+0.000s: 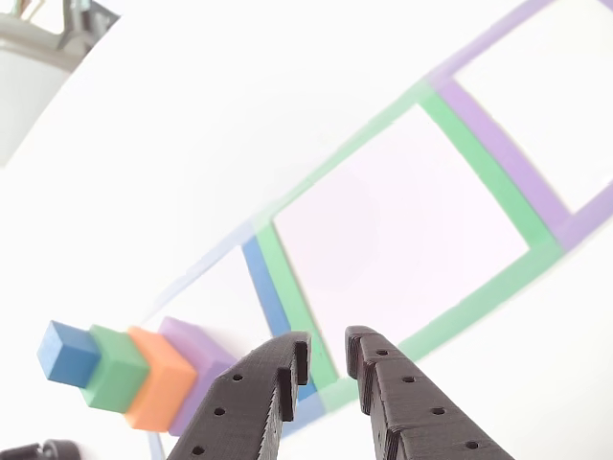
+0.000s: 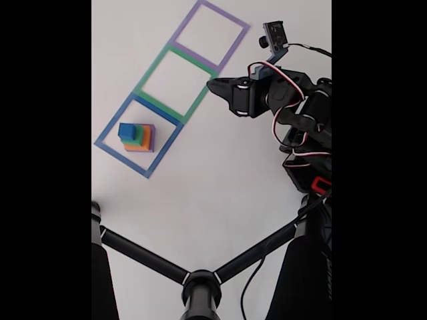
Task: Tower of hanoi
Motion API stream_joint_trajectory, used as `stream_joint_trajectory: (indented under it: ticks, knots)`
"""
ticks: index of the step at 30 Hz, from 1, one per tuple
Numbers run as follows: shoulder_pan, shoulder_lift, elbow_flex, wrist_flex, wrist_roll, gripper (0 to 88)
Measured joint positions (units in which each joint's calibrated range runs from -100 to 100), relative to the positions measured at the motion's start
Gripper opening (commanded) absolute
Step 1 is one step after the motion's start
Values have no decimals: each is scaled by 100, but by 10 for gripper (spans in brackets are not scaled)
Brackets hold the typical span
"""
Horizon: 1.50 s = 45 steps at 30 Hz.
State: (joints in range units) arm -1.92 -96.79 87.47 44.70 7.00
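inside blue square outline [image 2: 138, 139] on white table [image 2: 213, 200], tower of hanoi [image 2: 137, 137] stands stacked, blue cube on top. gripper [image 1: 327, 356] black, released, fingers apart, holding nothing, well apart from tower. no readable writing. fixed view shows arm, cables, tripod legs [image 2: 200, 277].

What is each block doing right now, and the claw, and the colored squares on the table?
Blue block: on top of the stack.
Green block: under the blue one.
Orange block: under the green one.
Purple block: at the bottom, inside the blue square.
Claw: open, holding nothing, away from the stack.
Blue square: has the stack in it.
Green square: nothing in it.
Purple square: nothing in it.
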Motion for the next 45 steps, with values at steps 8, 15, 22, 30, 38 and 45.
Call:
stream_joint_trajectory:
  ticks: [8, 15, 22, 30, 38, 45]
  knots:
    - [-196, -253, 557, 16, -1261, 0]
    - [-278, -253, 679, 393, -1616, 0]
    - [-344, -253, 722, 746, -1320, 0]
    - [-860, -253, 731, 1051, -2266, 0]
    - [-860, -253, 914, 1429, -3665, 1]
    - [-909, -253, 1018, 1637, -4906, 0]
